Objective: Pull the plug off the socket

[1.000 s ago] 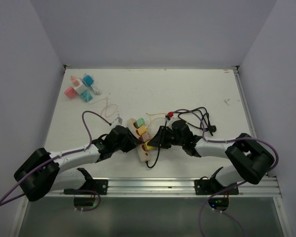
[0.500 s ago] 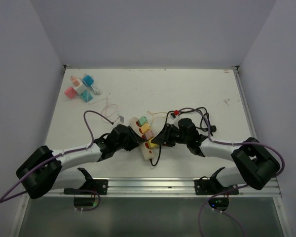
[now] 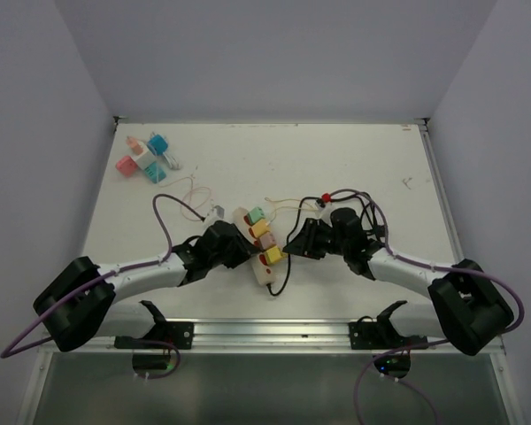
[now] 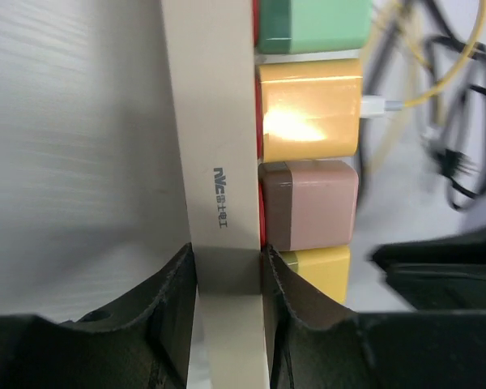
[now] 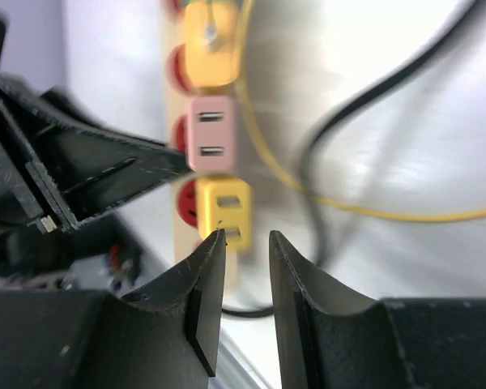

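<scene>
The left hand (image 4: 227, 271) is clenched across the strip (image 4: 215, 162) near its end, holding it on the counter (image 3: 336, 168). A row of plugs (image 4: 308, 121) runs along the strip's long axis, sticking out of its face toward the right hand (image 5: 245, 243). That hand grips nothing, its fingers (image 5: 206, 275) a narrow gap apart, just off the strip. The end yellow plug (image 5: 224, 212), seated in the strip, lies straight ahead of it. The pull likely runs straight away from the strip.
</scene>
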